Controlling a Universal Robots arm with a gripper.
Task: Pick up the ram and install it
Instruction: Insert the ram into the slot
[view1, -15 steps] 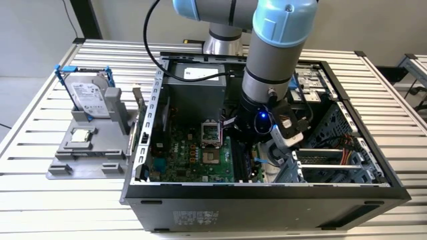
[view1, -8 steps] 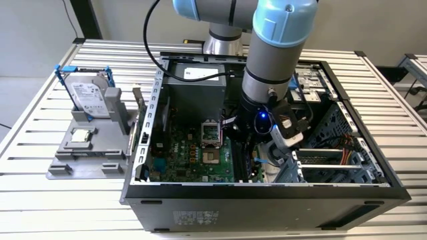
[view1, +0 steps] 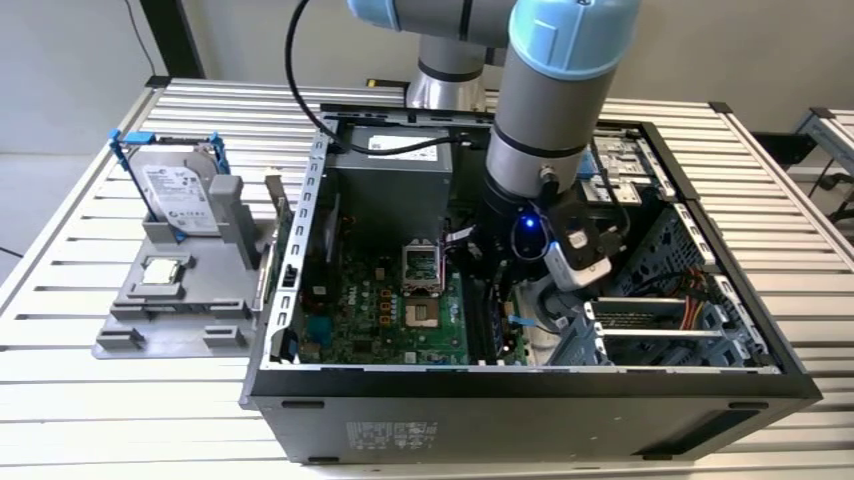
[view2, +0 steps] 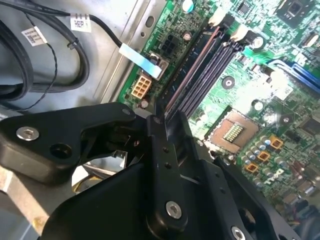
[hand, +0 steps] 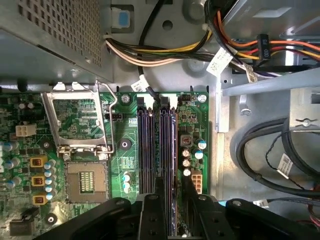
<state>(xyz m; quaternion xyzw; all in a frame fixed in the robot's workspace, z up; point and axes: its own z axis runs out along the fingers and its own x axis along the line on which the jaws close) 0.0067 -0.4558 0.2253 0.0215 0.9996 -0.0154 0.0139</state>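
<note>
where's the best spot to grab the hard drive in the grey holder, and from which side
Probably take the hard drive by its upper half, from straight above, pinching across its flat faces. It stands upright on edge; the grey holder hides its lower end and blue rails line its narrow sides.

Grey and light-blue arm reaching steeply downward in the exterior view, wrist low, black end effector (hand: 165, 210) pointing down, fingers (view2: 167, 150) open

No legible txt on labels/cable tags (view2: 80, 22)
</note>
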